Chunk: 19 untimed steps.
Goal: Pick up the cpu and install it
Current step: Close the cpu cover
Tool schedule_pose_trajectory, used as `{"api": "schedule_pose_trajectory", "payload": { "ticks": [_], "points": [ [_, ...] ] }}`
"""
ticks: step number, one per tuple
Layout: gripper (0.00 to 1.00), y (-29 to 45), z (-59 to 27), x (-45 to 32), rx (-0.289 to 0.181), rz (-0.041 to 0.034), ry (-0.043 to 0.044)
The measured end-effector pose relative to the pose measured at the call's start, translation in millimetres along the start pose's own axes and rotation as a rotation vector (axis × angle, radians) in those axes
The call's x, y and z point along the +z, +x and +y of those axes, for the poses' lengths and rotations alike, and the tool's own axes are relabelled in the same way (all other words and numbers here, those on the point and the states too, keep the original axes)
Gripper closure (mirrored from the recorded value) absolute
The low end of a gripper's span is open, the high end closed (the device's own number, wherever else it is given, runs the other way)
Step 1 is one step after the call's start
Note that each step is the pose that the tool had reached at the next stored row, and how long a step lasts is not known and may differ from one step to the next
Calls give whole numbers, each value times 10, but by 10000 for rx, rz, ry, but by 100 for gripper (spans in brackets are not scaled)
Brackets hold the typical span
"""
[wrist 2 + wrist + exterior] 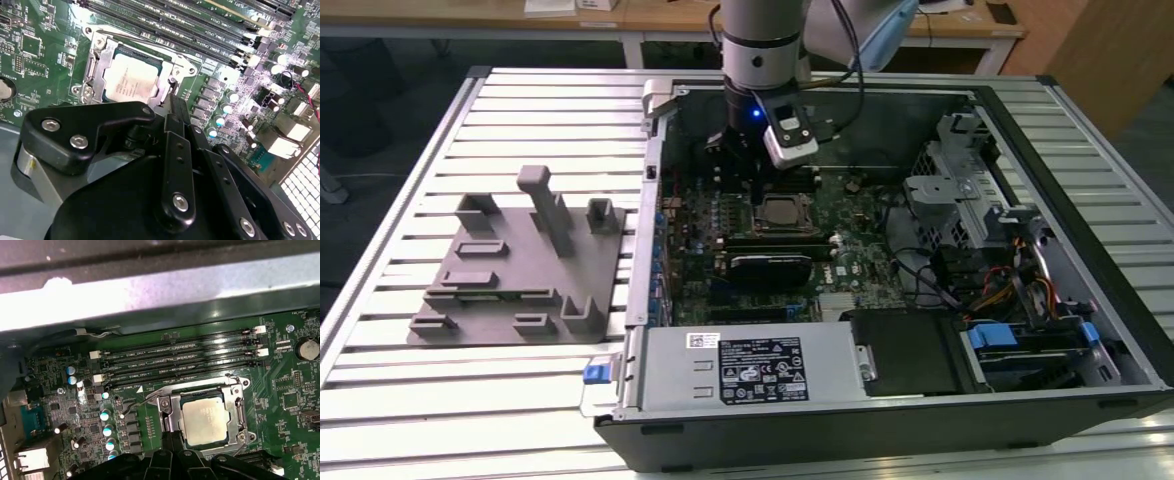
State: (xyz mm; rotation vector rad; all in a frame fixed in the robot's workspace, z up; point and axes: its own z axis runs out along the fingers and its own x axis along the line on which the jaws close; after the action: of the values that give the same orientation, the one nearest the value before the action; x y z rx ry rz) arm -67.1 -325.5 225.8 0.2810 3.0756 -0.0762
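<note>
Already cpu (202, 421) seated in socket (235, 407); hand (171, 437) just beside it, gripper shut, empty.

Bright, even light; white glare on the case wall (150, 295), soft sheen on the cpu (131, 79).

Small square cpu (204, 420) w/ shiny silver-grey metal top. Dull steel socket frame (235, 407). Glossy green circuit board (285, 400). Matt grey plastic block fixture (507, 270), 9 o'clock in exterior view.
</note>
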Motion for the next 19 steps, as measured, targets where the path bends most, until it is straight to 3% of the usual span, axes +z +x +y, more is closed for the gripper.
{"api": "schedule_pose_trajectory", "payload": {
  "ticks": [3,12,16,19],
  "points": [
    [89,-37,7,1,0,0,1],
    [89,-326,60,16,0,0,0],
    [89,-345,64,13,0,1,3],
    [89,-348,62,-33,1,0,0]
  ]
}}
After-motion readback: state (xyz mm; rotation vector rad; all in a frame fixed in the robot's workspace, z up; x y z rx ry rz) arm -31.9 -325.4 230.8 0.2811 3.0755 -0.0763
